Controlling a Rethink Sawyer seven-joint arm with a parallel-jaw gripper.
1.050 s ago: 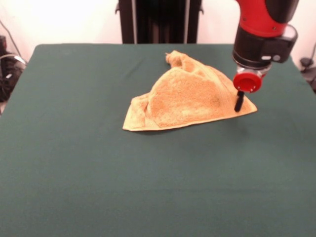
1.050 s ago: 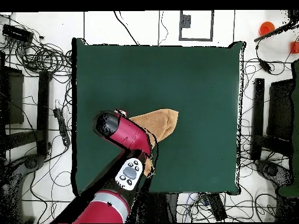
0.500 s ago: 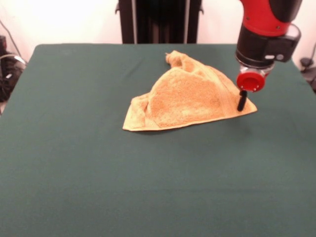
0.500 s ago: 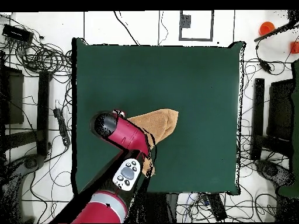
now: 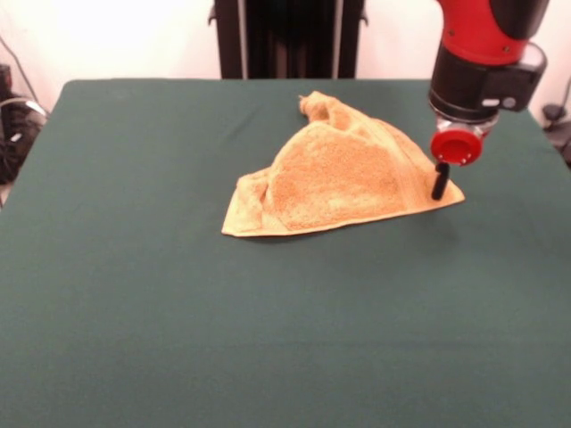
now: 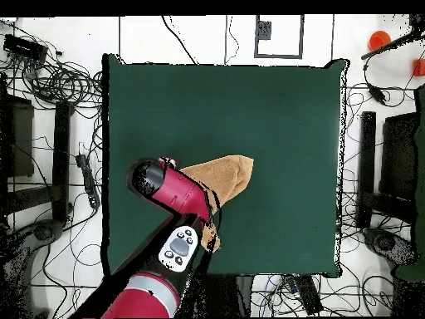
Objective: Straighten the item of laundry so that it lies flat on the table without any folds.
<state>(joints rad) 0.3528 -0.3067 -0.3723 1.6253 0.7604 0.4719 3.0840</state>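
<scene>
Where towel (image 5: 335,178) tapers, claw (image 5: 438,183) alongside

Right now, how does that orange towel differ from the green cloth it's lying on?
The towel is golden orange and fluffy; the table cover is plain dark green and smooth. The towel is small and humped in folds; the table cover is far larger and stretched flat. Both are fabric.

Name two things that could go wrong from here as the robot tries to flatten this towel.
1. The pincer stands at the very corner of the folded towel; a slight miss may catch only the green table cloth.
2. The towel lies doubled in layers, so the pincer might grip several at once and drag the fold along unopened.
</scene>
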